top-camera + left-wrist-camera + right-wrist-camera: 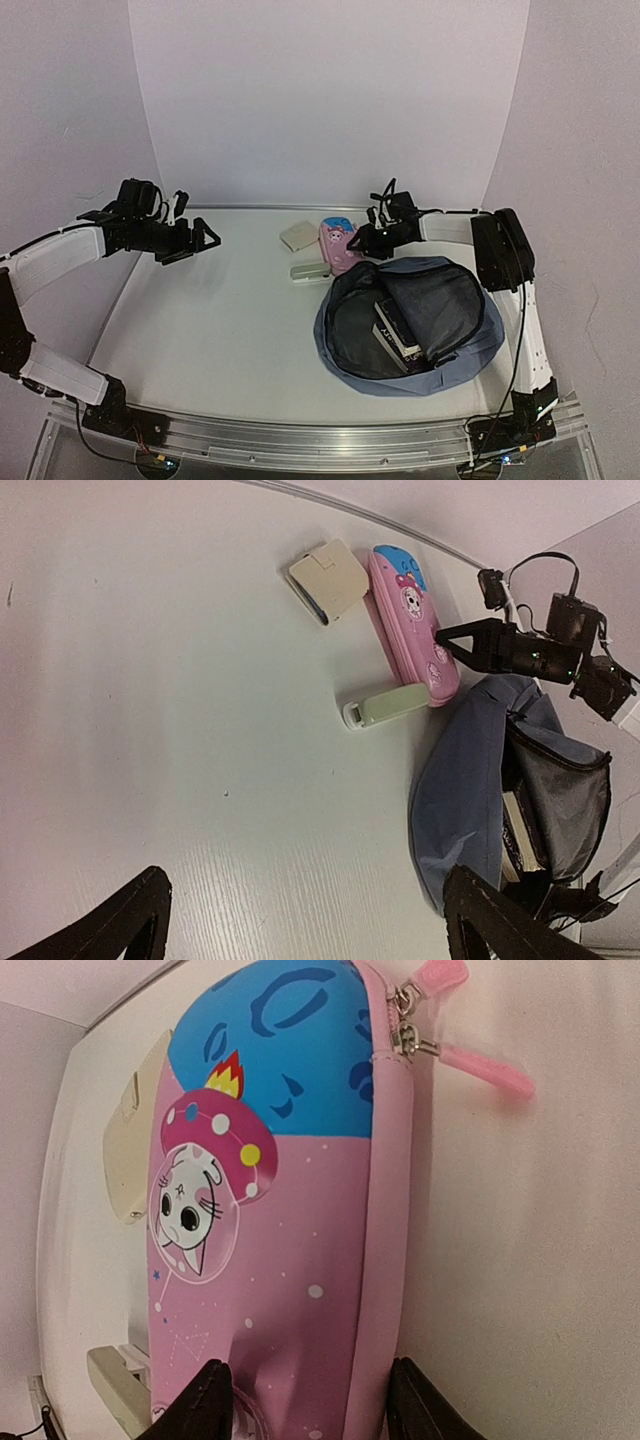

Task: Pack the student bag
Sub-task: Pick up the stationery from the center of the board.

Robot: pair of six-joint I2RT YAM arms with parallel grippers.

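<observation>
The student bag (470,345) lies open on the right of the table, grey-blue with a dark lining, and a book (397,330) rests inside it. Just behind it lies a pink and blue pencil case (336,243) with a cat print (290,1210). My right gripper (352,243) is down at the case's near end. Its fingers (305,1390) are still closing, one over the pink cover and one at its right edge. My left gripper (205,240) hangs wide open above the left of the table, nothing between its fingers (305,890).
A cream box (297,236) sits left of the pencil case, close to the back wall. A pale green and white stapler-like item (308,272) lies in front of the case, beside the bag's rim (460,790). White walls enclose the table.
</observation>
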